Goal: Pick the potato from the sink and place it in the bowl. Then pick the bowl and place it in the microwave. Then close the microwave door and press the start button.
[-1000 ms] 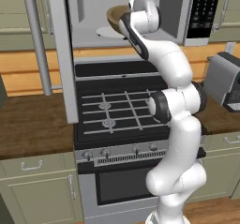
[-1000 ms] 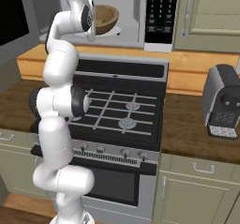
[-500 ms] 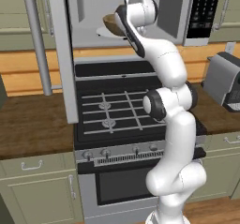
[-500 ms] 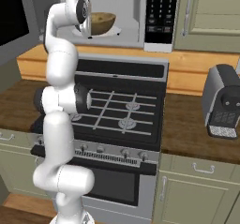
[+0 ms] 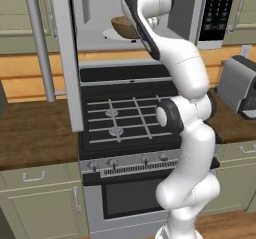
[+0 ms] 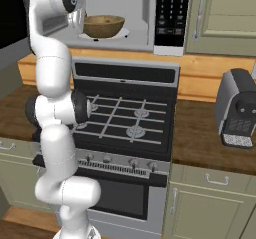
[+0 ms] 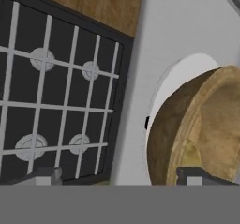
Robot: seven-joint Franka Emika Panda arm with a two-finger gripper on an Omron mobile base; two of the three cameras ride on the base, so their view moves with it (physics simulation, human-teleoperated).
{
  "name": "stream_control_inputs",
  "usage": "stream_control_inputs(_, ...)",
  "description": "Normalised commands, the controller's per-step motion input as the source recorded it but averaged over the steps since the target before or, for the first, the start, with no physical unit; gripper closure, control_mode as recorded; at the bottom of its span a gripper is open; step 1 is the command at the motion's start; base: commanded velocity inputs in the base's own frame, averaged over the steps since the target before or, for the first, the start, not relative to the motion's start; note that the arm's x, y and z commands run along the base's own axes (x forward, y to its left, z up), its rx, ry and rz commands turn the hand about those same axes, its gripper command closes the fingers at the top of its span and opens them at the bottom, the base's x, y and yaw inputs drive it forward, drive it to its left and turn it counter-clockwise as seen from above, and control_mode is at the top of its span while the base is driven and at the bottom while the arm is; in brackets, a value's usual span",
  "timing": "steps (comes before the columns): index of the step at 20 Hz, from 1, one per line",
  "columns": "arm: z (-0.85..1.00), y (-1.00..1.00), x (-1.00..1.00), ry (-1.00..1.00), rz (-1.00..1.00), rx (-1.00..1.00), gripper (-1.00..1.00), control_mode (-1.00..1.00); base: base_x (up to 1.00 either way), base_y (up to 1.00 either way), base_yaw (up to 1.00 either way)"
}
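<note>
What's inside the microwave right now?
The bowl sits on the white turntable plate inside the microwave. The hand view shows a yellowish lump in it, likely the potato. The arm hides the cavity's left part.

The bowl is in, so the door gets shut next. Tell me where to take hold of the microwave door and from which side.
Take the long vertical bar handle around its middle. The microwave door stands swung open, out over the left edge of the stove, and the bar is on its outer, left face. Probably best to come in from the left, closing level across the upright bar.
</note>
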Motion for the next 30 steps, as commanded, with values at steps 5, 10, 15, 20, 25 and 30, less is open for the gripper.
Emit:
stream_control_inputs(5, -0.74, 0.17, -1.0, -0.03, 0.0, 0.0, -1.0, -1.0, 0.0, 0.0, 0.0)
stream_control_inputs(10, -0.38, 0.02, -1.0, -0.02, 0.0, 0.0, -1.0, -1.0, 0.0, 0.0, 0.0)
stream_control_inputs(15, -0.39, 0.0, -1.0, -0.05, 0.0, 0.0, -1.0, -1.0, 0.0, 0.0, 0.0)
stream_control_inputs(20, -0.11, 0.0, -1.0, -0.11, 0.0, 0.01, -1.0, -1.0, 0.0, 0.0, 0.0)
stream_control_inputs(25, 0.06, 0.23, -1.0, -0.14, 0.0, 0.0, -1.0, -1.0, 0.0, 0.0, 0.0)
stream_control_inputs(30, 0.25, 0.51, -1.0, -0.21, -0.01, 0.0, -1.0, -1.0, 0.0, 0.0, 0.0)
